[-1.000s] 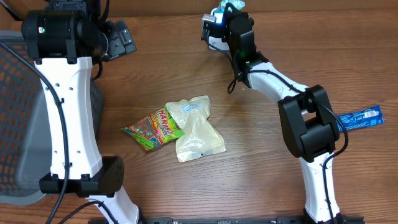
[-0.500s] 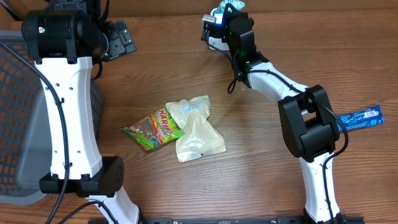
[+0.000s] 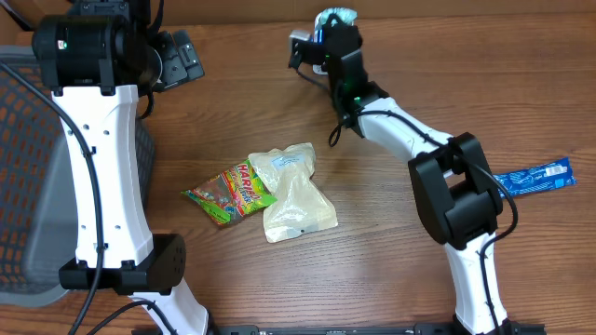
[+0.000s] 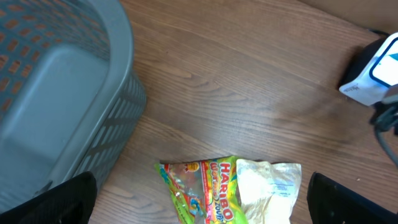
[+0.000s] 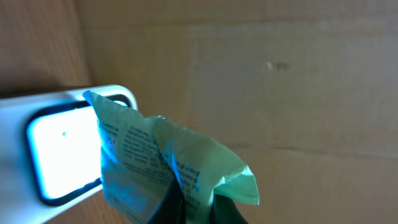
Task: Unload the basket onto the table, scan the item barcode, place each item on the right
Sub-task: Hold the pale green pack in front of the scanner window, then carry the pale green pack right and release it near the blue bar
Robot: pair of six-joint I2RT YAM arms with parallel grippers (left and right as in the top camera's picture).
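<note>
A wooden worktop (image 3: 233,112) was seen from above, and a grey mesh basket (image 3: 19,186) was set at its left edge. The left gripper (image 4: 199,202) was held over the far left part of the worktop, its jaws spread wide with nothing between them. Near the middle of the worktop a pale pouch (image 3: 293,191) was laid against a Haribo packet (image 3: 223,191), the two touching. A blue wrapper (image 3: 533,177) was found at the right edge, well apart from them. A white scanner (image 3: 300,42) with a lit window was placed at the far edge. The right gripper (image 5: 193,208) was clenched on a crumpled green packet (image 5: 161,162). The packet was held just beside the scanner's lit window, its printed side turned to the wrist camera. Whether packet and scanner touched could not be told.
</note>
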